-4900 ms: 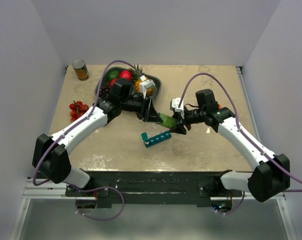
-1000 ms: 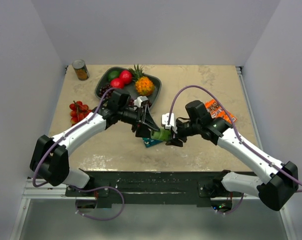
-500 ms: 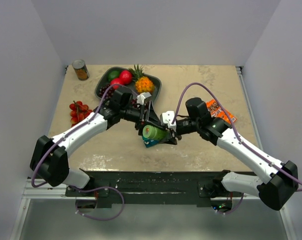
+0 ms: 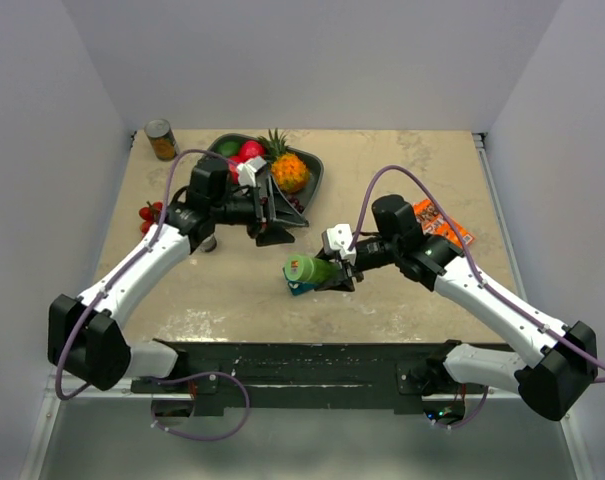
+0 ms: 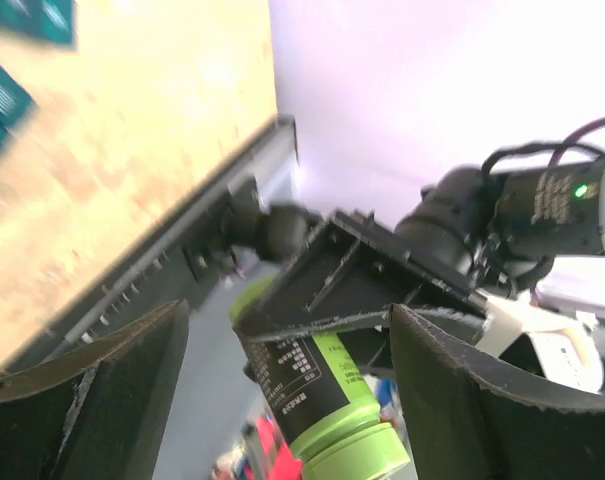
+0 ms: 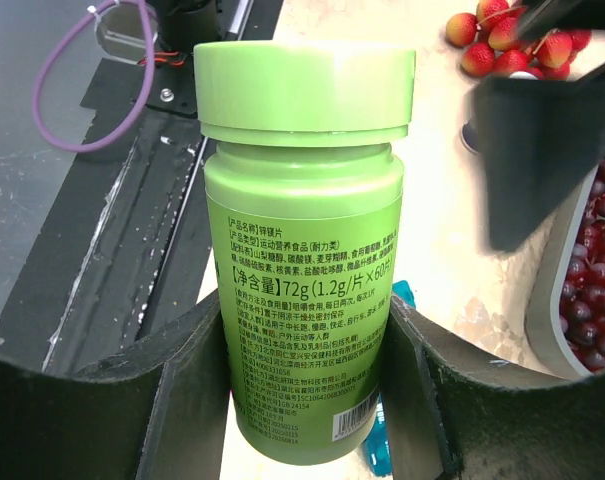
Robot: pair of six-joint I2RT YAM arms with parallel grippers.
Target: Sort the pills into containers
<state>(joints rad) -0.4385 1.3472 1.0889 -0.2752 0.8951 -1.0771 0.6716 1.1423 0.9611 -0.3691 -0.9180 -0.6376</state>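
Beige marbled tabletop (image 4: 402, 180), boxed in by plain white walls, fills my remote feed from the overhead camera. At its centre the right gripper (image 4: 329, 274) pinches a capped green bottle (image 4: 305, 267) by its lower body. The bottle is carried tilted, with its lid pointing toward the left arm. The right wrist camera shows a black finger (image 6: 102, 410) pressed against each side of the printed label.

The teal-blue containers (image 4: 298, 290) lie on the table directly beneath the bottle, near the front edge. Only one end of the strip peeks out under the bottle's cap end. I cannot tell whether any compartment holds a pill.

The left gripper (image 4: 278, 222) hangs well apart from the bottle, up and to the left, just in front of the dark grey fruit tray (image 4: 204, 172). Its jaws are spread wide with nothing between them.

A pineapple (image 4: 290, 172) sits in the tray. A tin can (image 4: 162, 140) stands in the far left corner, red cherries (image 4: 150, 213) lie at the left side, and an orange packet (image 4: 444, 224) rests to the right.
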